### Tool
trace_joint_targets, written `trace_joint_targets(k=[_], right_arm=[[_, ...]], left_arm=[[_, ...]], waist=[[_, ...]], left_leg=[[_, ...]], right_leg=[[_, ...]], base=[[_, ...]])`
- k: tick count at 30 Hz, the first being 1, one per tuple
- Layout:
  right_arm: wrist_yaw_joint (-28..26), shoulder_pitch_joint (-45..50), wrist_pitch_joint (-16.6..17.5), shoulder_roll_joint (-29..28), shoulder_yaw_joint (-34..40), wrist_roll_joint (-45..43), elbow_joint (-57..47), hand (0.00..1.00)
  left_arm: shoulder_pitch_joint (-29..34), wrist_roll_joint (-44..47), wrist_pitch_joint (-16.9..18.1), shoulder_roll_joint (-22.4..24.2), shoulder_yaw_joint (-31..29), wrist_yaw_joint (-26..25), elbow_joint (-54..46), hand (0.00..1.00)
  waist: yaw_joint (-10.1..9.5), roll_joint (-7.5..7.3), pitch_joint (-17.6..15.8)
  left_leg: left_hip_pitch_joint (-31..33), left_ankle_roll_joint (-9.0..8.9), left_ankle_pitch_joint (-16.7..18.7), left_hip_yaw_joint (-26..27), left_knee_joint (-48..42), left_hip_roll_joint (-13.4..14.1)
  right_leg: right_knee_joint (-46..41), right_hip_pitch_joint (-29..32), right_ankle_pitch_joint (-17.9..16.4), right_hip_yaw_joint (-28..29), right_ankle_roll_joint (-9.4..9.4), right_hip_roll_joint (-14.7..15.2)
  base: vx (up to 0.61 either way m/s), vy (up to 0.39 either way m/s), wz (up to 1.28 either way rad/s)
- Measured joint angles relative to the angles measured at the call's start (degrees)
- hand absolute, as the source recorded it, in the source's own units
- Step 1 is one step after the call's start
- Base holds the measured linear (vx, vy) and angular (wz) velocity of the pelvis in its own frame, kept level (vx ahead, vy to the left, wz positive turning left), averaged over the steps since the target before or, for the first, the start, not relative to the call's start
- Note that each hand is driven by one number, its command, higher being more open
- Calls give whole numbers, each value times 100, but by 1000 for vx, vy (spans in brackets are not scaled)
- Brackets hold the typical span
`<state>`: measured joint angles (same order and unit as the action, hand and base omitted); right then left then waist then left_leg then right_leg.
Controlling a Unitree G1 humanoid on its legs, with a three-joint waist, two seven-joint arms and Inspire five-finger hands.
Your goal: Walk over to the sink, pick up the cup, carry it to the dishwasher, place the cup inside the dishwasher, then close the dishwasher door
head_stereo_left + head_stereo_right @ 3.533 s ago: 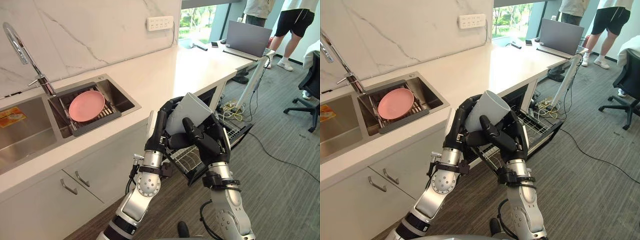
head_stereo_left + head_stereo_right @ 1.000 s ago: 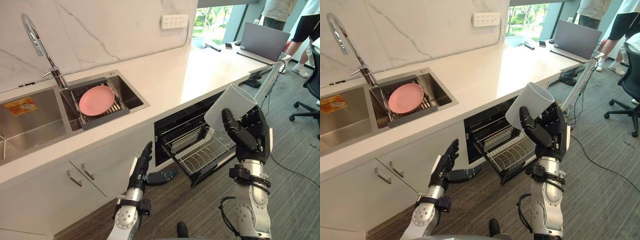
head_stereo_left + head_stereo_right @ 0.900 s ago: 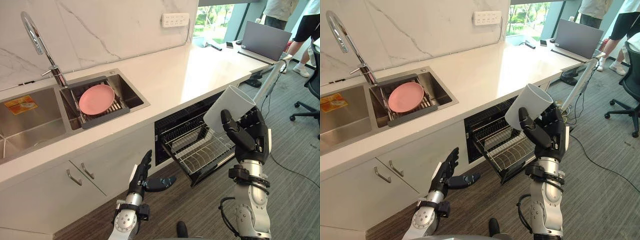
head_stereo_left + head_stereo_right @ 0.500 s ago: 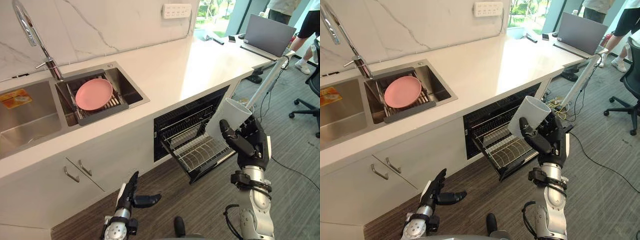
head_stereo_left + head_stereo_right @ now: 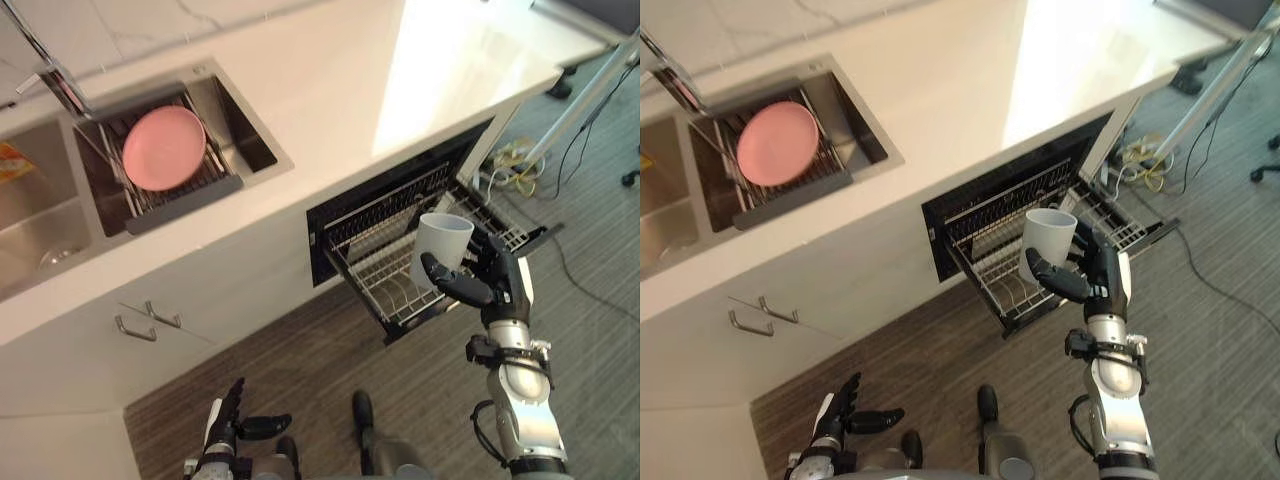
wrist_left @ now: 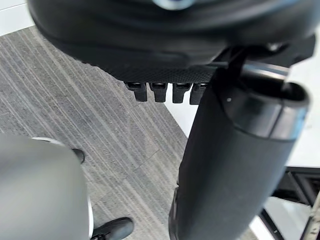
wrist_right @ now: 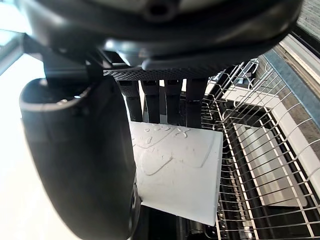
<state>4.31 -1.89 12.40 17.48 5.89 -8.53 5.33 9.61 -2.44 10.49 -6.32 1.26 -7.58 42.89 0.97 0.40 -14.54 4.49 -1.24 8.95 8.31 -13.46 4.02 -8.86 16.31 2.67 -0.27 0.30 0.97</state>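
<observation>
A pale grey cup stands upright in my right hand, whose fingers and thumb are curled round it. It hangs just above the front of the wire rack that is pulled out of the open dishwasher under the counter. In the right wrist view the cup shows past the fingers, with the rack's wires behind it. My left hand hangs low over the floor at the bottom left, fingers straight and holding nothing; in its wrist view the left hand has floor past it.
A pink plate lies on a drain rack in the sink, with the tap behind. The white counter runs right. Cabinet doors with handles stand left of the dishwasher. Cables trail on the carpet at right.
The whole picture has shifted: the camera looks more steeply down. My right hand has lowered the cup close to the pulled-out rack. The left hand has dropped further toward the floor.
</observation>
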Motion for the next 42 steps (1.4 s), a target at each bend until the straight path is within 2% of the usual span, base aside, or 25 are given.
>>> trace_joint_targets(k=[2, 6, 9, 13, 21, 32, 36, 42], right_arm=[[36, -146, -1, 137, -72, 128, 77, 0], [187, -483, -57, 181, -241, 172, 463, 0], [239, -722, -106, 226, -354, 209, 649, 0], [253, -929, -140, 299, -432, 377, 813, 0], [443, -2055, -262, 700, -642, 589, 1587, 0], [573, -3344, -343, 1320, -927, 599, 2526, 0], [569, -3841, -413, 1527, -1153, 672, 3019, 0], [547, -4325, -594, 1633, -1418, 882, 3749, 0]], left_arm=[[-135, -2, 58, 22, 3, -5, 3, 100], [-265, 0, 128, 52, 12, -109, 8, 100], [-370, 44, 148, 55, 2, -138, -8, 100], [-444, 37, 214, 52, 12, -205, -9, 100], [-650, 21, 262, 33, 16, -302, -32, 100], [-726, 26, 322, 3, 25, -381, -57, 100], [-878, 31, 365, -5, 33, -417, -57, 100], [-990, 100, 373, 1, 63, -440, -39, 100]], waist=[[26, -3, -205], [3, -10, -393], [-38, -11, -597], [-140, -17, -651], [-156, -43, -976], [-186, -40, -1015], [-222, -34, -1221], [-341, -20, -1237]], left_leg=[[190, 18, 133, -34, -348, -6], [569, 115, 477, -163, -638, 9], [832, 74, 604, -270, -962, -15], [1000, 82, 653, -315, -1151, -17], [1146, 129, 705, -382, -1341, -36], [1488, 176, 774, -464, -1591, -35], [1565, 182, 778, -492, -1664, -32], [1770, 182, 778, -612, -1708, -32]], right_leg=[[-372, 192, -181, -50, -32, 30], [-998, 707, -439, -200, -55, 50], [-1212, 877, -560, -297, -16, 133], [-1361, 1000, -572, -336, -37, 165], [-1526, 1108, -593, -371, -58, 197], [-1535, 1301, -565, -423, -31, 206], [-1541, 1330, -552, -442, -30, 208], [-1539, 1473, -546, -506, -34, 220]], base=[[-71, -15, 4], [-116, 1, 20], [-139, -2, 19], [-47, 4, 7], [-2, 3, 2], [-5, 1, 2], [-5, -2, 1], [4, -8, 7]])
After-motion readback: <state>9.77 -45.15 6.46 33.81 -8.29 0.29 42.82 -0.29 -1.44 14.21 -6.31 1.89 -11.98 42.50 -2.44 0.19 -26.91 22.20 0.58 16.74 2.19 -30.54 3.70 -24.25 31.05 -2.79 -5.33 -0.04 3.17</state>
